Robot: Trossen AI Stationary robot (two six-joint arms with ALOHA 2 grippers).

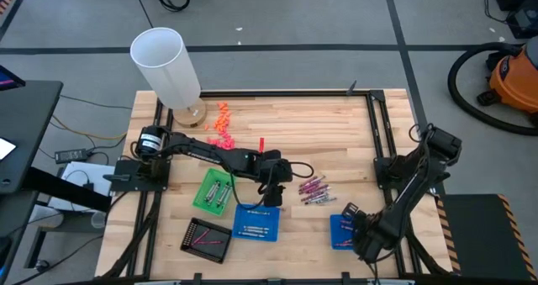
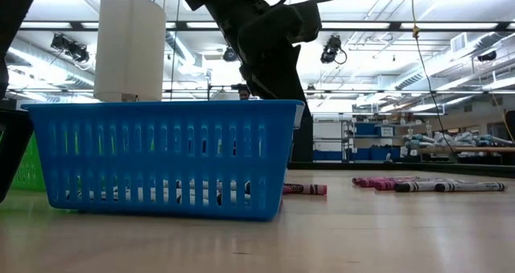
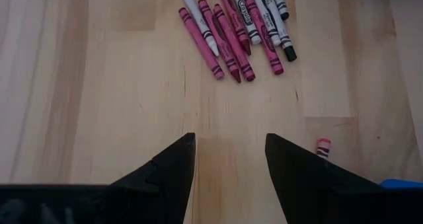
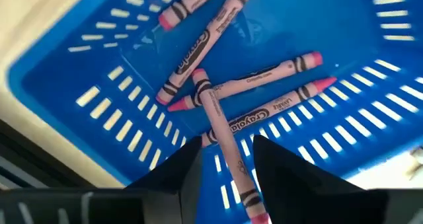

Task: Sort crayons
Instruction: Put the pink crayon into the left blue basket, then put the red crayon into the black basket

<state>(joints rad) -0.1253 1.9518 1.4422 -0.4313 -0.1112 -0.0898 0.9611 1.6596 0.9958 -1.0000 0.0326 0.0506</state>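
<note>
A pile of pinkish-red, maroon and silvery-grey crayons (image 1: 314, 189) lies on the table right of centre; it also shows ahead of the fingers in the left wrist view (image 3: 238, 26). My left gripper (image 3: 230, 145) (image 1: 273, 187) hovers open and empty just left of the pile, with one stray crayon (image 3: 322, 147) beside a finger. My right gripper (image 4: 227, 141) (image 1: 357, 232) is open over a small blue tray (image 4: 79, 65) (image 1: 340, 230) holding several crayons. One pink crayon (image 4: 221, 128) runs slanting between its fingers. My right gripper points down into the blue tray, its fingers standing wider apart than the pink crayon between them. The crayon's far end (image 4: 201, 82) lies on the crayons in the tray. Its near end (image 4: 254, 207) runs close by one finger; whether it touches, I cannot tell.
A second blue tray (image 1: 256, 222) (image 2: 161, 156), a green tray (image 1: 213, 191) and a black tray (image 1: 206, 239) sit at the table's front left. A tall white cylinder (image 1: 168, 66) and orange and pink chunky bits (image 1: 221, 125) lie at the back left.
</note>
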